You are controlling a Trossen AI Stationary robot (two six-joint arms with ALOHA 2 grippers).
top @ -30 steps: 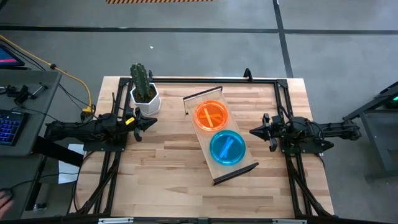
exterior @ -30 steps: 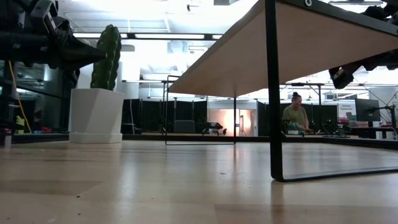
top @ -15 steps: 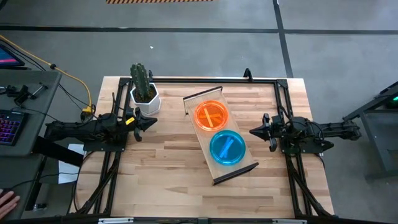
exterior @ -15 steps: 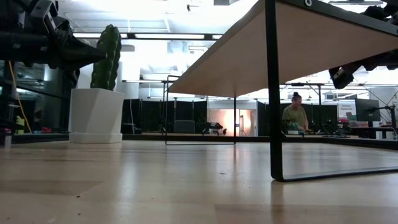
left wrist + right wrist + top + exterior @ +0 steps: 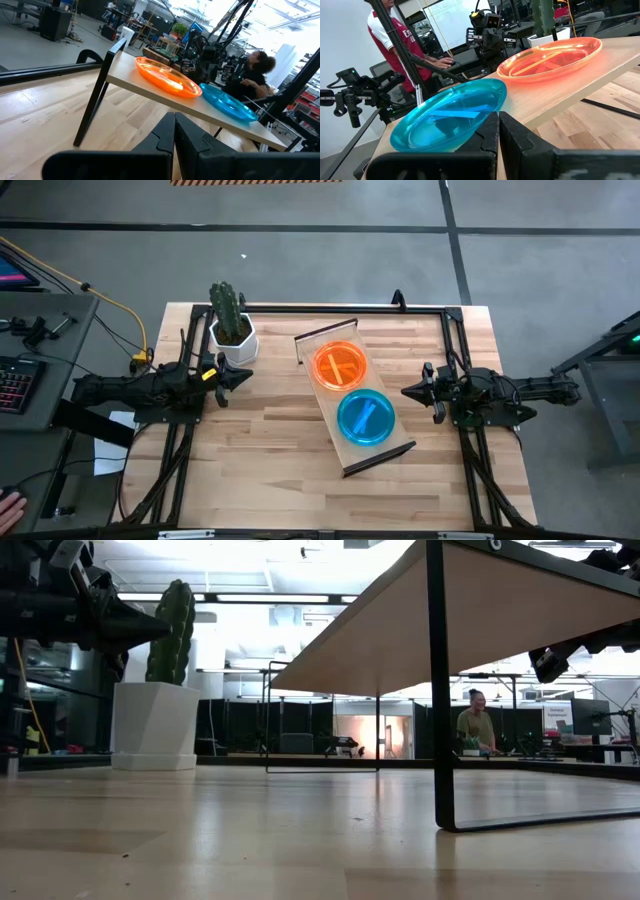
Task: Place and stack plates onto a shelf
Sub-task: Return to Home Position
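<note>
Plainly, the left gripper (image 5: 238, 376) has its two dark fingers pressed together with nothing between them; its wrist view shows the fingertips meeting in a narrow seam. It hovers above the left part of the table (image 5: 270, 470), just beside a cactus (image 5: 230, 325) in a white pot, and points toward the middle. The right gripper (image 5: 410, 392) is likewise closed and empty, its fingers meeting edge to edge in its own wrist view. It hangs over the right part of the table and faces the left one.

Between the two grippers, and apart from both, the shelf (image 5: 325, 398) stands at a slant across the middle of the table, with a dark rail at each short end. The orange plates (image 5: 339, 365) lie on the far half of the board, nearer the cactus. The blue plates (image 5: 365, 418) lie on the near half, just beside the orange ones. How many plates each pile holds cannot be told.

Beyond the table, in the low view, a person (image 5: 476, 725) shows in the room behind.
</note>
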